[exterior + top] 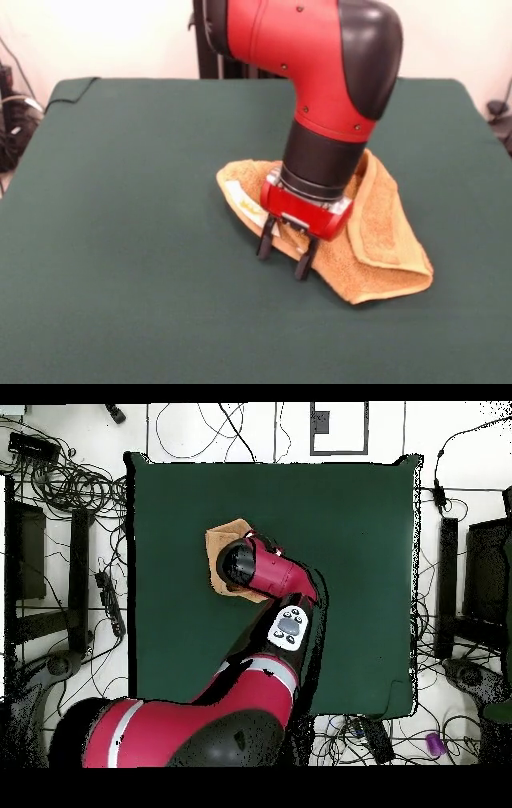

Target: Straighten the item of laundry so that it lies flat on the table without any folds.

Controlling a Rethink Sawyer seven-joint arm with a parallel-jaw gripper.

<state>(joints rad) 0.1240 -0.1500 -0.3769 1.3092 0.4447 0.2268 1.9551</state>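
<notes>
Orange-tan terry towel [376, 240] lay crumpled, doubled over itself, near centre of dark green cloth table [120, 240]; black-fingered gripper [283, 250] stood apart at its 8 o'clock edge; flattening remained undone.

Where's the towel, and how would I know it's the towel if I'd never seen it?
Find the big dark green table with the red robot arm reaching down over it. Right beneath the gripper, whose two black fingers stand apart, lies the towel. It is the only orange-tan fuzzy thing there, folded over itself, with a small white label.
</notes>
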